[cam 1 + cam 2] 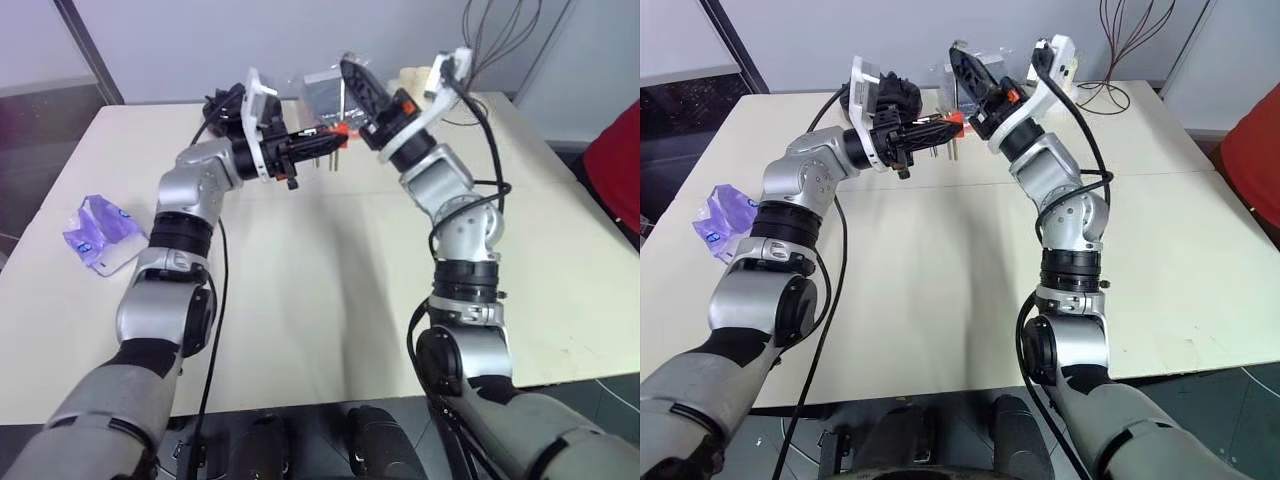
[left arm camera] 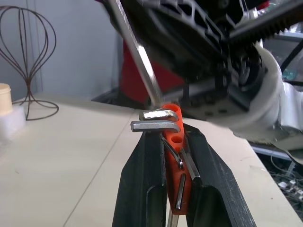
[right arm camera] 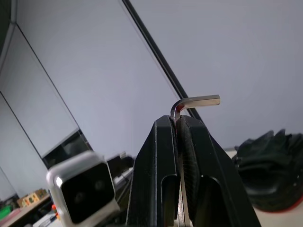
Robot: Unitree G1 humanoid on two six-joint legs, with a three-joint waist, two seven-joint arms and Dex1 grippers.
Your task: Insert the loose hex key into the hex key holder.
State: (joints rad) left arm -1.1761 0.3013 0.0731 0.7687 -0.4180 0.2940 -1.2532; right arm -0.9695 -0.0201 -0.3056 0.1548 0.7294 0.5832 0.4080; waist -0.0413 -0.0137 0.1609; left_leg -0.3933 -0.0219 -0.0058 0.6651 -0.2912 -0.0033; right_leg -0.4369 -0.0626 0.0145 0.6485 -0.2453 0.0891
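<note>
Above the tabletop (image 1: 300,300), both arms hold their pieces up in the air, tip to tip. Left gripper (image 2: 173,156) is clamped on the hex key holder (image 2: 176,156), the orange-red block pinched flat between its two black fingers, a few short keys bent over the top edge and open holes showing on its face. Right gripper (image 3: 179,124) is pressed together on the loose hex key (image 3: 196,100), gripping the long shank, with the short bent end poking out just past the fingertips. From the left wrist view, the key's long bright shaft comes down at a slant and its tip meets the holder's top corner, right by a hole; whether it has entered I cannot tell.

Handling call: that key looks stiff, light and slick, a smooth steel rod that would likely twist or slide in the pads if pushed off-axis. Best hold is on the shank near the bend, as it is now. The holder looks like rigid plastic, light, with flat sides that suit a firm squeeze across the body, clear of the holes. Over by the left edge lies a purple-and-white packet (image 1: 100,232), well apart.
</note>
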